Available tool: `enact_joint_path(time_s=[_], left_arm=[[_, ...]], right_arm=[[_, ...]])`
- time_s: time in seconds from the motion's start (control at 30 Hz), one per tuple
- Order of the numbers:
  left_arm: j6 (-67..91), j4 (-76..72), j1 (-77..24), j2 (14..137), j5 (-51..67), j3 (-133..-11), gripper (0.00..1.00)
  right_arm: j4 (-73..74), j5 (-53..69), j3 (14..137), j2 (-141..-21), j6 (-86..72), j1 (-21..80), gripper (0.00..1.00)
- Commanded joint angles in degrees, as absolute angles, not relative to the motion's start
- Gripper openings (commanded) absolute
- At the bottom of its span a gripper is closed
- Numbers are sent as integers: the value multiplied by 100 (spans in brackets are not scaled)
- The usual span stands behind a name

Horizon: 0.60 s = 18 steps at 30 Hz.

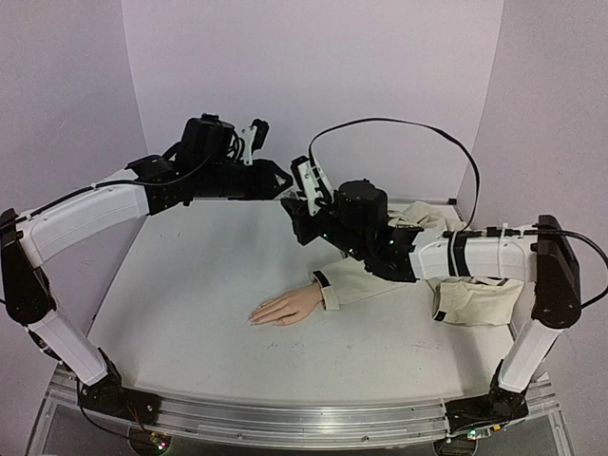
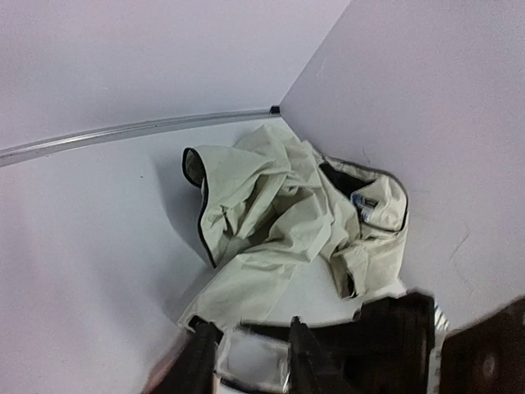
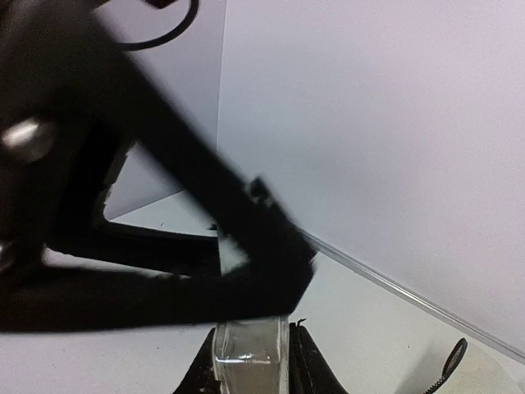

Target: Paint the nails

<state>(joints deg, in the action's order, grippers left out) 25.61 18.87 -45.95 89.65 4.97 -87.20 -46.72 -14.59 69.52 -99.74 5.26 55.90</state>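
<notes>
The pale mannequin hand (image 1: 290, 306) lies flat on the table, fingers pointing left, coming out of a beige sleeve (image 1: 366, 282). Its nails (image 1: 255, 316) are too small to make out. My right gripper (image 3: 250, 365) is shut on a small clear bottle (image 3: 248, 357), held high above the table behind the hand. My left gripper (image 2: 250, 357) meets it there, its blurred fingers (image 3: 246, 230) closed on the bottle's whitish top end (image 2: 250, 359). In the top view the left gripper (image 1: 286, 189) and the right gripper (image 1: 299, 206) touch in mid-air.
The beige jacket (image 2: 279, 213) lies crumpled at the back right corner, partly under my right arm (image 1: 475, 255). A folded part of it (image 1: 472, 299) lies by the right arm's base. Lilac walls close the back and both sides.
</notes>
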Motion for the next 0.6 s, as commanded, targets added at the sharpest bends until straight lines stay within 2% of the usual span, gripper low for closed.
enact_joint_path(time_s=[0.0,0.03,0.1,0.2,0.33,0.47,0.57], left_arm=[[2243,2029,-4450,8528,1148,-8740,57],[2264,1836,-4364,8447,1445,-8572,63],[2407,1338,-4149,8265,2109,-8259,69],[2684,663,-3826,8149,2916,-7909,72],[2688,305,-3727,8307,3818,-7955,73],[2777,-53,-3743,8540,4369,-8092,73],[2792,-337,-3810,8648,4637,-8148,68]], right_arm=[[-5205,-115,6826,-9411,-115,4802,0],[-5228,630,6689,-9330,-409,4495,0],[-5299,1966,6592,-9246,-910,4095,0],[-5317,3562,6644,-9267,-1260,3885,0],[-5619,4745,6741,-9409,-1876,3876,0],[-6643,5878,6865,-9756,-2822,3883,0],[-7232,6053,6939,-9991,-3389,3885,0]])
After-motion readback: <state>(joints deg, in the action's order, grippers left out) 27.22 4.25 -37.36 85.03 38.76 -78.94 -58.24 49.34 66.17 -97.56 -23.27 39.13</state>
